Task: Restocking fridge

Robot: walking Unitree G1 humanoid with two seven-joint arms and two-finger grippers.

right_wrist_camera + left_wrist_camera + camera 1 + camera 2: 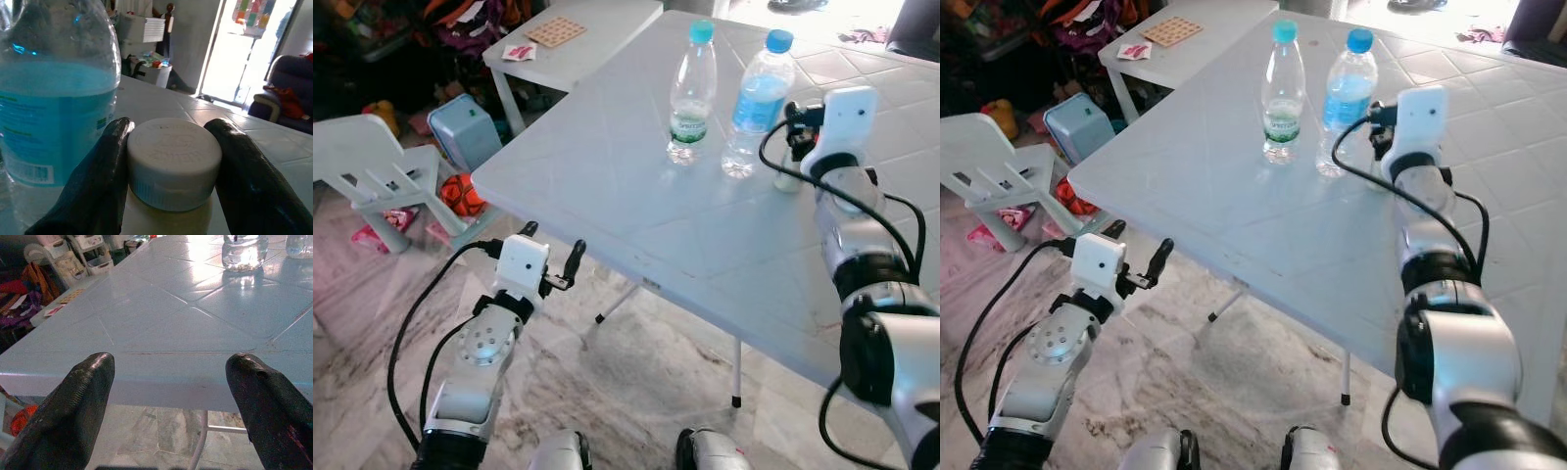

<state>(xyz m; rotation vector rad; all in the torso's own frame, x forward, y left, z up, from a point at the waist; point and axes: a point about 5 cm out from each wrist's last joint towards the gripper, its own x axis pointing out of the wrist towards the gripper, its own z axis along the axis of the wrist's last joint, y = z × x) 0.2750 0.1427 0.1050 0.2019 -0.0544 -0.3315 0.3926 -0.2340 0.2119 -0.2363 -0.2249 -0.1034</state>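
two clear water bottles, one green-labelled (691, 90) and one blue-labelled (756, 103), one white-capped bottle (172, 169), two tables (724, 235) (587, 49), one white chair (382, 166), two grippers (551, 257) (171, 161).

My black fingers (98, 181) | white-capped cream bottle (171, 161) | blue-labelled bottle (756, 98) | green-labelled bottle (691, 93) | pale grey table (636, 176)

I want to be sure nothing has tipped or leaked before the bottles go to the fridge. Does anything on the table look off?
Nothing stands out. The green-label bottle and blue-label bottle stand upright and capped on the white table, with no puddle showing. The right gripper brackets the white-capped bottle, also upright. The left gripper hangs idle.
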